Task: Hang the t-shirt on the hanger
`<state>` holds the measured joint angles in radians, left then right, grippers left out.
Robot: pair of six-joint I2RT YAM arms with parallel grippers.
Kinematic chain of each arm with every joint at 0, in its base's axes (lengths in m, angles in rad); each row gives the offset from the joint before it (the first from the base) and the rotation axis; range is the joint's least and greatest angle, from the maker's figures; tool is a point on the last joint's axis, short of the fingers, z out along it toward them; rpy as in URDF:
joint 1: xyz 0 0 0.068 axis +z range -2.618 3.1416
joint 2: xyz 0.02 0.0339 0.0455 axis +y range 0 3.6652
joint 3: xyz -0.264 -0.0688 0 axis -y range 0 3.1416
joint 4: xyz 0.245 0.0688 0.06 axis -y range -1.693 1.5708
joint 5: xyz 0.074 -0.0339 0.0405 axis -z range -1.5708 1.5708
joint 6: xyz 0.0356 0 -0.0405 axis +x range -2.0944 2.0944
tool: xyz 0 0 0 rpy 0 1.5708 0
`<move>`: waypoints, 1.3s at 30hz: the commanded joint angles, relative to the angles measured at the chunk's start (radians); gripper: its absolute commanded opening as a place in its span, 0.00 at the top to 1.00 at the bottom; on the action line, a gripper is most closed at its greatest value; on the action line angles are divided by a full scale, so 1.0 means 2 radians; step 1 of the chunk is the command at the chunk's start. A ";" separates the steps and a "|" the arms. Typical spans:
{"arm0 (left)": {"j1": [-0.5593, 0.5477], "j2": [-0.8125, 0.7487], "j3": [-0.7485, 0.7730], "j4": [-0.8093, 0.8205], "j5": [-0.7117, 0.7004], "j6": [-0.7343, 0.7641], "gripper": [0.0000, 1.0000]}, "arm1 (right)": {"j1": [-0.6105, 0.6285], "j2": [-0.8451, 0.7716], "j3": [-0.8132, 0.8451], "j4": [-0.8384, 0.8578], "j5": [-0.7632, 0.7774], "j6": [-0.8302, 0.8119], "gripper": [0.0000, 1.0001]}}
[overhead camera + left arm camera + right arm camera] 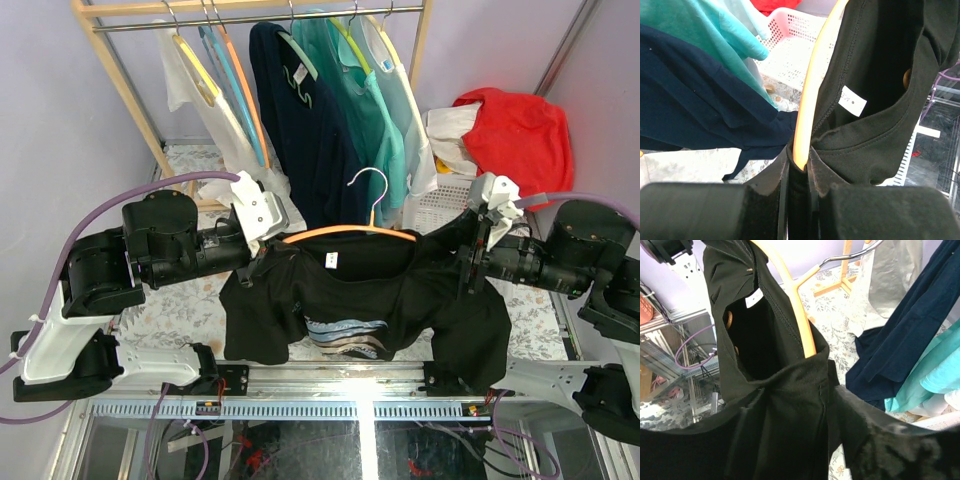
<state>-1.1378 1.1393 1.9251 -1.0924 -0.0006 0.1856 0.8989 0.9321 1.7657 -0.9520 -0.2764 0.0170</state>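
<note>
The black t-shirt (360, 290) hangs between my two grippers, draped over the orange hanger (340, 232), whose silver hook (372, 185) points up. My left gripper (255, 250) is shut on the hanger's left end together with the shirt's shoulder cloth. In the left wrist view the orange bar (812, 90) runs down into the narrow gap of that gripper (801, 160), beside the collar (880, 75). My right gripper (475, 258) is at the shirt's right shoulder. In the right wrist view bunched black cloth (780, 415) fills that gripper (790, 398), and the hanger's end (795, 305) disappears under it.
Behind stands a wooden rack (135, 110) with a navy shirt (310, 130), teal shirts (375, 110), and yellow and blue hangers. A white basket (440, 205) with a red cloth (515, 125) sits at the back right. A flowered cloth (170, 310) covers the table.
</note>
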 commanded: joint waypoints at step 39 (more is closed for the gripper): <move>0.003 -0.063 0.000 0.109 -0.280 -0.085 0.74 | 0.003 0.035 0.037 0.181 0.305 -0.096 1.00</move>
<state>-1.1378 1.0080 1.9354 -0.9195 -0.5220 0.0345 0.9005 0.9810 1.8080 -0.8078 0.2512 -0.1253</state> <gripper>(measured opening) 0.256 0.132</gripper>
